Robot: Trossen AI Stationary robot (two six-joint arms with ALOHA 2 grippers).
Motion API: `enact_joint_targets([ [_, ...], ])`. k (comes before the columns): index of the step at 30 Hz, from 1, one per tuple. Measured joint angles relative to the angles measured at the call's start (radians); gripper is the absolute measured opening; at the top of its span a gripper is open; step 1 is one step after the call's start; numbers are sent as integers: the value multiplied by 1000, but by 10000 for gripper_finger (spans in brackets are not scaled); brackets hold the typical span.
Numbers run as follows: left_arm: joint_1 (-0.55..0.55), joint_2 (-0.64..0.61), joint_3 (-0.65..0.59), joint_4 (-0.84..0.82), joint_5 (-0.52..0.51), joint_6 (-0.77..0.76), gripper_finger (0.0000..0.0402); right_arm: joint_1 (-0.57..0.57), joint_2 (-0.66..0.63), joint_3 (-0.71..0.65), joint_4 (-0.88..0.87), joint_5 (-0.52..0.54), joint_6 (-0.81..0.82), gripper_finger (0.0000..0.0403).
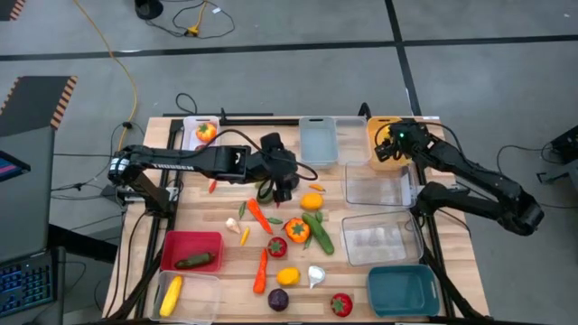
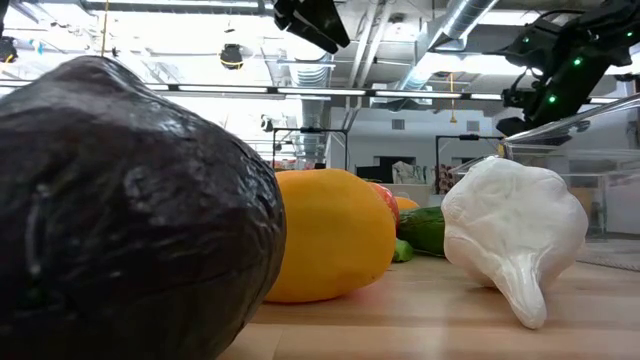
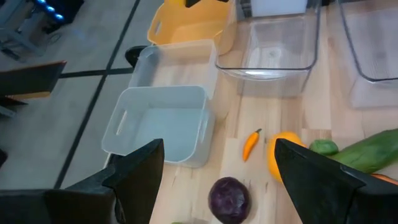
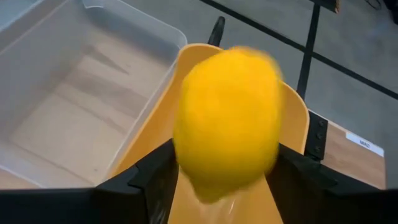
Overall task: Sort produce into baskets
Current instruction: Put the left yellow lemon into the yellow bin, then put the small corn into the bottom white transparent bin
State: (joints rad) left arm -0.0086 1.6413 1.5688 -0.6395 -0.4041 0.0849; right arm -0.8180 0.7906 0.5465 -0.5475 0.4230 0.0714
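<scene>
Filling the right wrist view, a smooth, bright-yellow lemon [image 4: 227,121].

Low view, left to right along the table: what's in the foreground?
Dark purple round → yellow lemon → green cucumber → white garlic → clear basket at the right edge. Something red shows behind the lemon; its place is unclear, so left out.

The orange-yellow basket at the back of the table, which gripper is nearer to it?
Right. The right gripper hangs directly over the orange-yellow basket with a lemon between its fingers; the left gripper is over the middle produce.
</scene>
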Motion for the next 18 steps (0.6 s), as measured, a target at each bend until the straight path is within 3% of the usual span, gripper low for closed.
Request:
enact_joint_targets([
  [9,0,0,0,-29,195,-41,292,-1,0,0,0,-2,8,261],
  [18,-16,0,0,-207,365,-169,292,-1,0,0,0,-2,9,261],
])
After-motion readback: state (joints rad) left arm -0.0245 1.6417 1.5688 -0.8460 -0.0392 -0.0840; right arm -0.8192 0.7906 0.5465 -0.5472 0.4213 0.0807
